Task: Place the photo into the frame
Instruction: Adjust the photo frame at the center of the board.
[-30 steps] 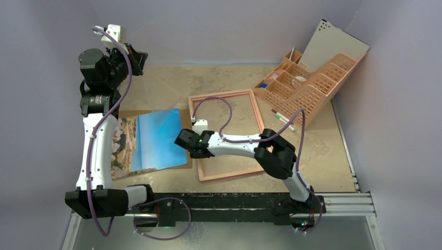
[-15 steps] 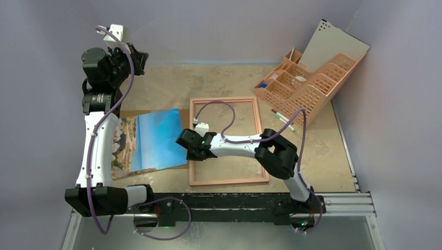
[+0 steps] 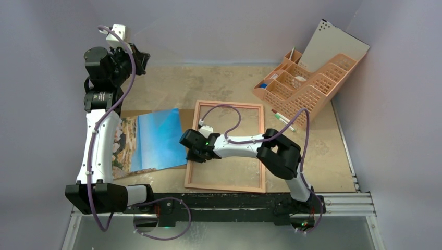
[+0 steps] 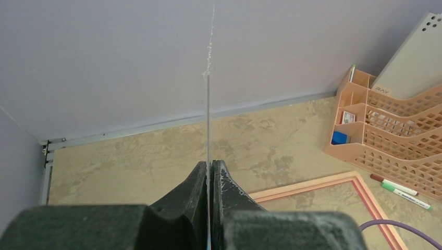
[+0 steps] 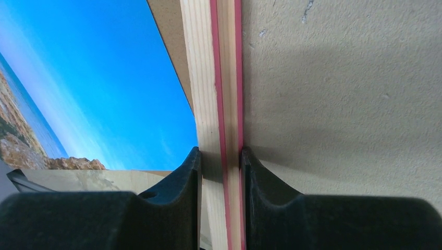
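While the right gripper point(image 5: 221, 159) clamps the frame's point(image 3: 224, 186) left rail, the left gripper point(image 4: 209, 172) holds a thin clear sheet at 10 o'clock. At the frame's 9 o'clock lies the photo point(image 3: 156, 138), its left edge hidden beneath the left arm point(image 3: 99, 146).

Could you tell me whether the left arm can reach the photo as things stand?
Not as things stand: the photo lies flat beside that arm, nothing on it, but the left end effector is busy holding a thin sheet and raised clear of it.
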`<state>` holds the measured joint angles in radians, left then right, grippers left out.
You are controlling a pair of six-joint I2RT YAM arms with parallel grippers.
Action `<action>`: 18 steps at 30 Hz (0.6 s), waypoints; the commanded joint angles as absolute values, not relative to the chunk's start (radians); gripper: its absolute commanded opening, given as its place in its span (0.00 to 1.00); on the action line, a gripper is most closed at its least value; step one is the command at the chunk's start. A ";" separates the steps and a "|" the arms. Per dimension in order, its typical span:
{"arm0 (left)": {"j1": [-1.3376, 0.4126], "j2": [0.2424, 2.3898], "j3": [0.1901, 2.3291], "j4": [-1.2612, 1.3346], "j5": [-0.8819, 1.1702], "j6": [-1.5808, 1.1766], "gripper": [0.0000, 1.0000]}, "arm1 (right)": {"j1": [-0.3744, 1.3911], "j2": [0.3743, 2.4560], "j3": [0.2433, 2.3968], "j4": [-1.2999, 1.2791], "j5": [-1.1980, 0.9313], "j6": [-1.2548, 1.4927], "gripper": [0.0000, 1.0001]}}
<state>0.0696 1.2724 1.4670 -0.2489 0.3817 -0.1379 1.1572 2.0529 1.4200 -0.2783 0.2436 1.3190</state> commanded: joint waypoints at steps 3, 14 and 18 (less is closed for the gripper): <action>0.064 1.269 1.494 -0.182 0.393 -0.132 0.00 | 1.157 2.002 1.392 -0.285 0.269 1.278 0.00; 0.064 1.269 1.489 -0.182 0.394 -0.133 0.00 | 1.155 1.994 1.360 -0.322 0.300 1.262 0.00; 0.064 1.266 1.492 -0.184 0.399 -0.137 0.00 | 1.154 1.997 1.363 -0.358 0.323 1.295 0.00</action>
<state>0.0696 1.2781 1.4670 -0.2489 0.3859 -0.1379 1.1576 2.0254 1.3830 -0.2810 0.2623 1.2526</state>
